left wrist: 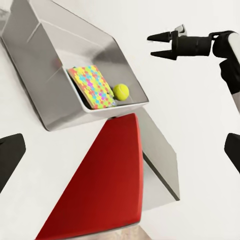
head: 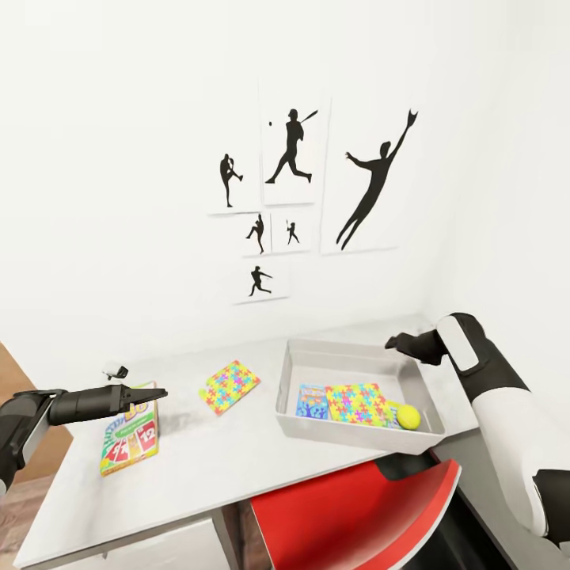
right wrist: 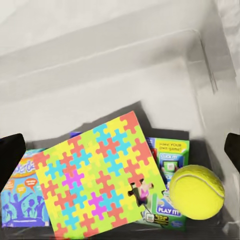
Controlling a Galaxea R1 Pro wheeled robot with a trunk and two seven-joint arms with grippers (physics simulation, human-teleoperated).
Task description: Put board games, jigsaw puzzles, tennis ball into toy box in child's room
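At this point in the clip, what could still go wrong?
The left pincer hovers over the SKIP BO box near the table edge; a nudge might slide the flat box off. In the toy box, a jigsaw puzzle lies tilted across two game boxes beside the tennis ball; further drops may land unevenly.

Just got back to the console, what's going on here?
The robot is tidying toys into the toy box on the table. Inside it lie a puzzle, the ball, a blue game and, in the right wrist view, a green-edged game. A second puzzle and the SKIP BO game remain on the table. The left gripper hovers open above SKIP BO; the right gripper is open over the box.
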